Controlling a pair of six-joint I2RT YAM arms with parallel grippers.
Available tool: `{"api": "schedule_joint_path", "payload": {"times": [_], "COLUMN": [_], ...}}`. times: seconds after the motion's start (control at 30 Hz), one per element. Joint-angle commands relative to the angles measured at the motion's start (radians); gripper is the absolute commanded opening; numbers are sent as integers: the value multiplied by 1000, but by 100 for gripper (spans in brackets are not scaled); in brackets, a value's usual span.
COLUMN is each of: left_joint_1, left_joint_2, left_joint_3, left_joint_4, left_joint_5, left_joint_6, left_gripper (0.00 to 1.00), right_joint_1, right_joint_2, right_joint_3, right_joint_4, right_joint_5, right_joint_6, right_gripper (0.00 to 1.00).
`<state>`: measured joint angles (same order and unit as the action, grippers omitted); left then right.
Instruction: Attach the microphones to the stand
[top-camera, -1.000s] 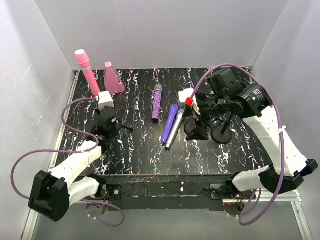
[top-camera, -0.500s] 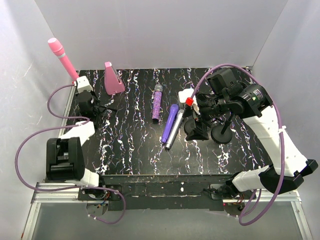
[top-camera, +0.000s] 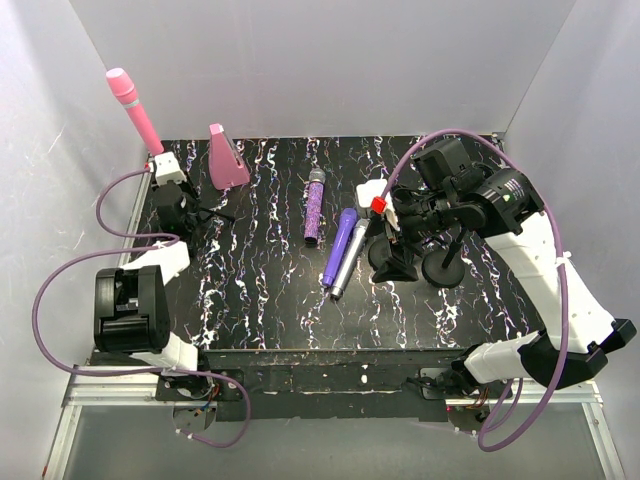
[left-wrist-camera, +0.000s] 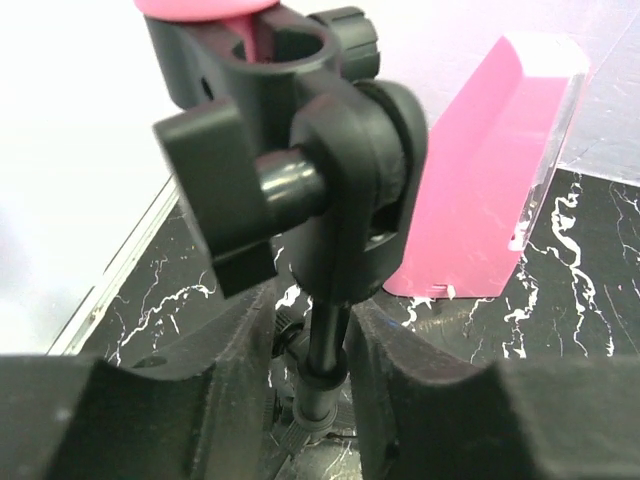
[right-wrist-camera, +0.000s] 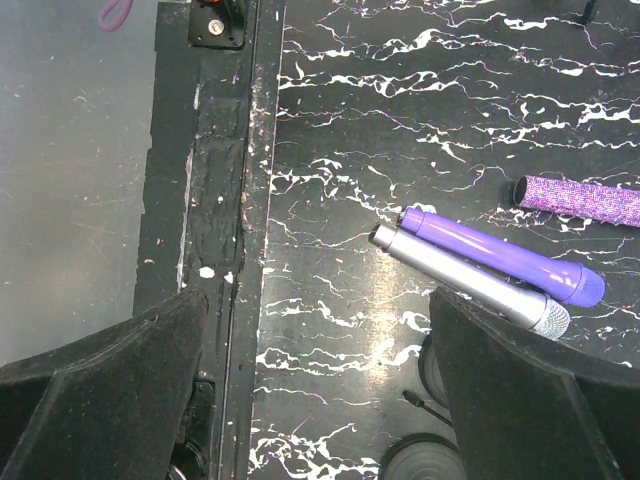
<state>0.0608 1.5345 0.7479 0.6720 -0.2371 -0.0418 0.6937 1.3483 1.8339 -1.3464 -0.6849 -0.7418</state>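
**Microphones: one clipped, three lying loose**

We see the pink microphone (top-camera: 133, 108) tilted in the stand clip (left-wrist-camera: 300, 150) at the counter's (top-camera: 260, 290) back-left corner. The left pincer (left-wrist-camera: 312, 385) is slightly parted around the stand rod. The glittery purple microphone (top-camera: 315, 208), plain purple microphone (top-camera: 340, 244) and silver-grey microphone (top-camera: 350, 262) lie mid-counter. The right pincer (right-wrist-camera: 320, 385) gapes wide beside them.

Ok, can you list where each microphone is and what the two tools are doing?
pink stick microphone: clipped in the black stand, far left, tilted
glittery purple microphone: lying on the black marbled table
plain purple microphone: lying beside the silver-grey microphone
left tool: slightly open around that stand's pole
right tool: wide open, empty
microphones clipped: one of four
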Motion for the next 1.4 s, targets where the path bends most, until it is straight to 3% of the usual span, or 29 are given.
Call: {"api": "schedule_joint_path", "payload": {"times": [0.0,0.33,0.63,1.37], "left_joint_1": [5,7,5,5], "left_joint_2": [-56,-155,-342,-772], "left_joint_3": [-28,-64,-84,-71], "left_joint_4": [-25,-104,-371,-962], "left_joint_5": [-10,-21,-50,125], "left_joint_6": [-10,-44,-156,-351], "left_gripper": [38,69,97,98], "right_joint_1": [-3,-3,-3,-3], "right_joint_2": [-18,-32,-44,-101], "right_joint_3": [-7,-15,-19,18], "right_joint_4": [-42,-42,-45,-83], "right_joint_5": [-27,-30,-34,-70], "right_joint_6": [-18,-14,-19,-51], "right_gripper": [98,98,98,98]}}
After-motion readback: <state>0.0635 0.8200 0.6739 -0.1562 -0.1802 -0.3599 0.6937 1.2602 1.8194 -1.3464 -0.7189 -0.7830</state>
